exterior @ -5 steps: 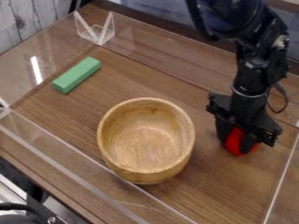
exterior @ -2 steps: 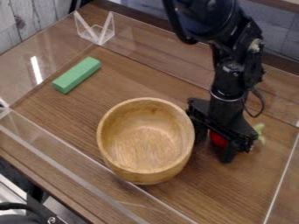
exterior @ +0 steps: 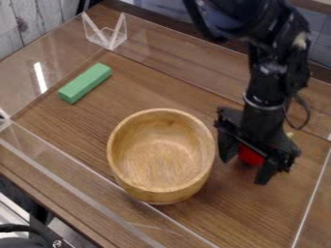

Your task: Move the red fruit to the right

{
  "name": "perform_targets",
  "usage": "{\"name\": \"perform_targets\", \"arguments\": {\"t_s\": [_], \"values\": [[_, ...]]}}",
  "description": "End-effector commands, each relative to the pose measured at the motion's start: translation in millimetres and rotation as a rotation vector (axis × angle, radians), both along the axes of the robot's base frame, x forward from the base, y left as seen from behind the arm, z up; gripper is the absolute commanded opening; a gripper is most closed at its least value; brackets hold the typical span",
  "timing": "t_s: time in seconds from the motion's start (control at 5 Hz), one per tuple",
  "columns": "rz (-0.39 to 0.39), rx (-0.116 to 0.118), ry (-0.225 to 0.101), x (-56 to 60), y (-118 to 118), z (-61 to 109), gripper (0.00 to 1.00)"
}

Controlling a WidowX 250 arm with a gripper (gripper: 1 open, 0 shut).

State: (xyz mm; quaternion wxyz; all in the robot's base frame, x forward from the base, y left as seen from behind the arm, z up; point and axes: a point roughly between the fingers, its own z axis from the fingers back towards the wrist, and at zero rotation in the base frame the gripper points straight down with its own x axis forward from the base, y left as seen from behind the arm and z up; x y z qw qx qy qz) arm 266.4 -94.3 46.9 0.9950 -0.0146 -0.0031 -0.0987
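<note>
The wooden table (exterior: 155,77) carries the red fruit (exterior: 253,153) near its right edge—set down, judging by the gripper (exterior: 255,158) straddling it, jaws spread wide, gripping nothing.

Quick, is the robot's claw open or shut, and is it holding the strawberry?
Gripper: open, fingers spread either side of the red fruit; it does not look clamped on it.

One red fruit (exterior: 255,154), one wooden bowl (exterior: 161,153), one green block (exterior: 84,82), one pincer (exterior: 255,161)
</note>
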Motion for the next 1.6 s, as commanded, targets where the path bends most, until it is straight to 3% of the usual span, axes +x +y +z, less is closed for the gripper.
{"name": "perform_targets", "arguments": {"t_s": [0.0, 0.8, 1.2, 1.4], "values": [[0.005, -0.030, -0.055, 4.7, 2.1, 25.1, 1.00], [-0.094, -0.061, -0.034, -12.8, -15.4, 65.1, 1.00], [-0.159, -0.069, -0.010, -25.3, -11.0, 63.5, 1.00], [-0.177, -0.072, 0.002, -20.6, -14.0, 62.2, 1.00]]}}
